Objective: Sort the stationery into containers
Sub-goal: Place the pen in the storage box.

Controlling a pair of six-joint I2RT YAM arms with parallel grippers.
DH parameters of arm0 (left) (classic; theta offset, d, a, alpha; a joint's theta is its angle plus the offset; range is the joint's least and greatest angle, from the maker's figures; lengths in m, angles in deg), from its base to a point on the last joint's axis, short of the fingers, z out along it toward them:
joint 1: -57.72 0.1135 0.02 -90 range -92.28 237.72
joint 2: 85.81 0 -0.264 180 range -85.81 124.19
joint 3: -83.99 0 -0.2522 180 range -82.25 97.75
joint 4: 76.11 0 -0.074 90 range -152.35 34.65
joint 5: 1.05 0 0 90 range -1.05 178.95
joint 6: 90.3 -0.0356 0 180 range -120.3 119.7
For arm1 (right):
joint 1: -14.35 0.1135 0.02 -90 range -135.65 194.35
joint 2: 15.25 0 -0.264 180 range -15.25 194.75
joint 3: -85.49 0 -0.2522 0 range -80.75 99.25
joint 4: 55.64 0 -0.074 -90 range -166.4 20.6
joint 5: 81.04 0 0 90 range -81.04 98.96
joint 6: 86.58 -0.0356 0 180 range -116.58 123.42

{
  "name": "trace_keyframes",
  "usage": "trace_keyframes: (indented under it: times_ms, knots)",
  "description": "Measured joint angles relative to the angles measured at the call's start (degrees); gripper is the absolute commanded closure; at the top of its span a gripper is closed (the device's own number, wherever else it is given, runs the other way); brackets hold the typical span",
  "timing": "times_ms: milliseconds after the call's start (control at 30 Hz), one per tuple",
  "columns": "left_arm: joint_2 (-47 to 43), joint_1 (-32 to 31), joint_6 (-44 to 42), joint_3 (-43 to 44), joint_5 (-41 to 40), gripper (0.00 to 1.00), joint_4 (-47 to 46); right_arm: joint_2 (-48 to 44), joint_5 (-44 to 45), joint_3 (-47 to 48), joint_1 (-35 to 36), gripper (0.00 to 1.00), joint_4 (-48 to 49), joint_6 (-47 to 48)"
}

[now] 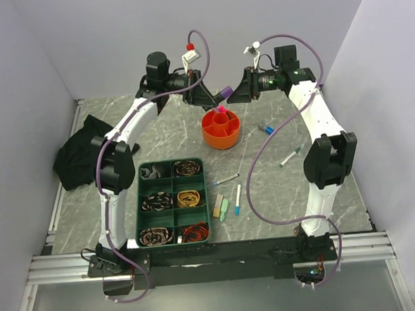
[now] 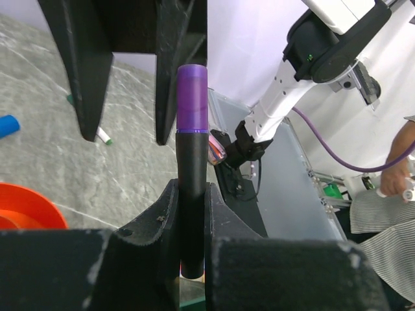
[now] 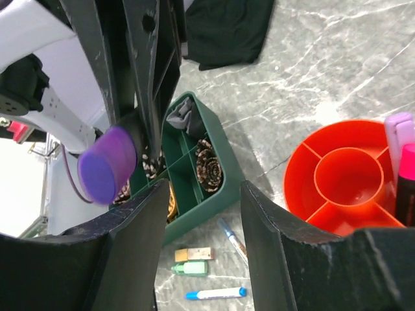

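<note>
Your left gripper (image 2: 192, 217) is clamped tight on the black marker with the purple cap (image 2: 192, 129), up above the round orange plastic divided pot (image 1: 221, 142). Your right gripper (image 3: 204, 194) faces it, jaws partly apart, gripping nothing, with the cap close by one finger. Pink markers (image 1: 221, 111) stand in the pot. Thin pens (image 1: 238, 199) and eraser blocks (image 1: 225, 209) lie loose beside the green compartment tray (image 1: 208, 198).

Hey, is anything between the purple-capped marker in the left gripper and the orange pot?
Nothing visible. The purple-capped marker, clamped in the left gripper, hangs in the air near the orange pot; the open right gripper faces its cap, not beneath it.
</note>
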Motion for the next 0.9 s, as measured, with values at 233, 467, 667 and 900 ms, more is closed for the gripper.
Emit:
trace_keyframes:
  times_ms: [233, 467, 667, 900]
  knots:
    - [0.0, 0.1, 0.0, 0.1, 0.0, 0.99, -0.3, -1.3, -0.5, -1.3, -0.7, 0.46, 1.8, -2.5]
    - [0.0, 0.0, 0.0, 0.1, 0.0, 0.99, -0.8, -3.9, -3.5, -2.1, -2.3, 0.45, 2.4, -3.5]
    - [0.6, 0.0, 0.0, 0.2, -0.2, 0.99, -0.8, -6.4, -5.9, -3.3, -1.8, 0.45, 1.3, -1.9]
    - [1.2, 0.0, 0.0, 0.4, -0.2, 0.99, -0.9, -8.0, -6.4, -4.9, -1.2, 0.45, 2.0, -2.1]
